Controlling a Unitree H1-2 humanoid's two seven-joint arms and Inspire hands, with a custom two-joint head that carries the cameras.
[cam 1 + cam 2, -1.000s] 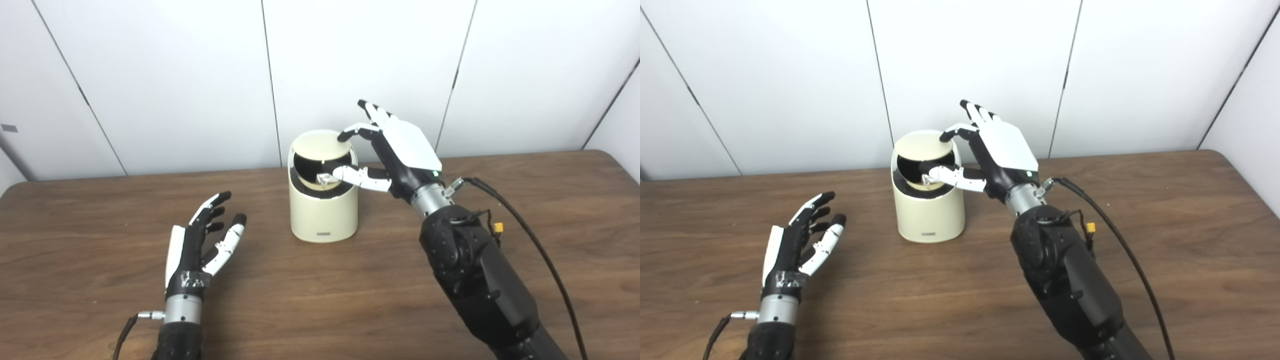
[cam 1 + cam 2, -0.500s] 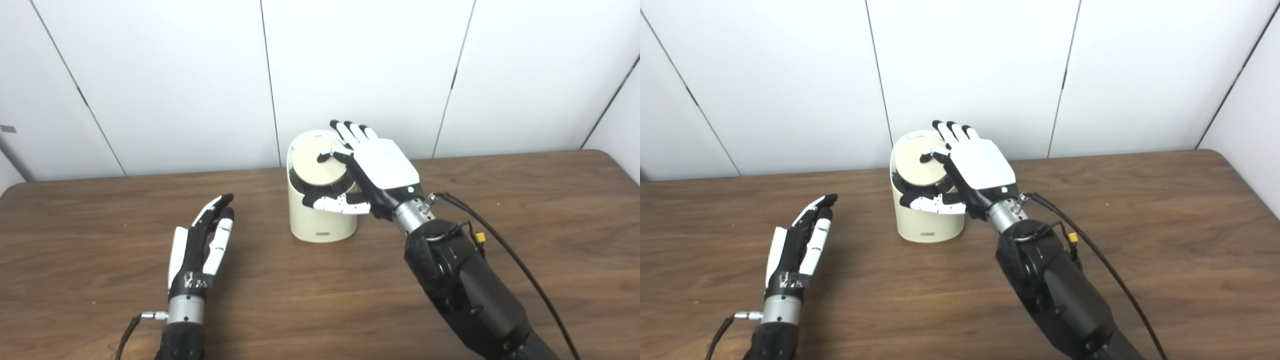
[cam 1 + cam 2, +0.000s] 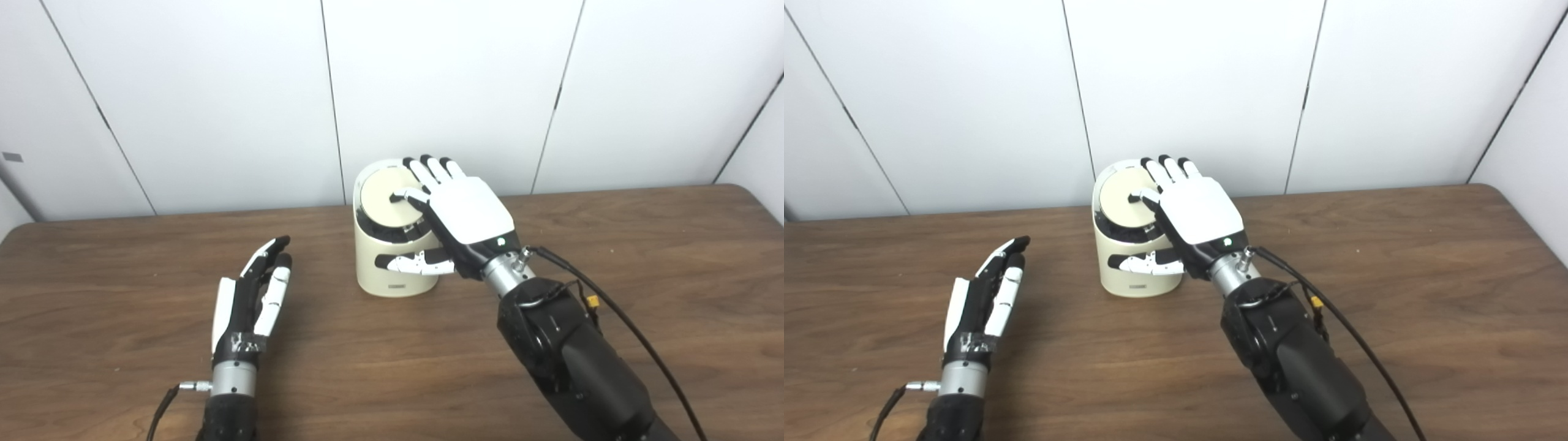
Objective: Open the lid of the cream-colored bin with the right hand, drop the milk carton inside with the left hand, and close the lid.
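The cream-colored bin (image 3: 392,269) stands at the back middle of the table, its round lid (image 3: 383,199) lying nearly flat in the top with a dark gap under its front edge. My right hand (image 3: 456,214) rests flat over the lid's right side, fingers spread, thumb (image 3: 413,262) across the bin's front wall; it holds nothing. My left hand (image 3: 251,303) lies to the bin's left well above the table, fingers straight and together, empty. No milk carton shows anywhere; the bin's inside is hidden.
The brown wooden table (image 3: 122,343) runs to a white panelled wall behind the bin. A black cable (image 3: 618,312) trails from my right wrist across the table's right side. Table edges curve at the far left and far right corners.
The lid was tipped open with something white inside; my right hand came down and pressed it nearly flat. My left hand's fingers drew together and the hand stayed nearly in place.
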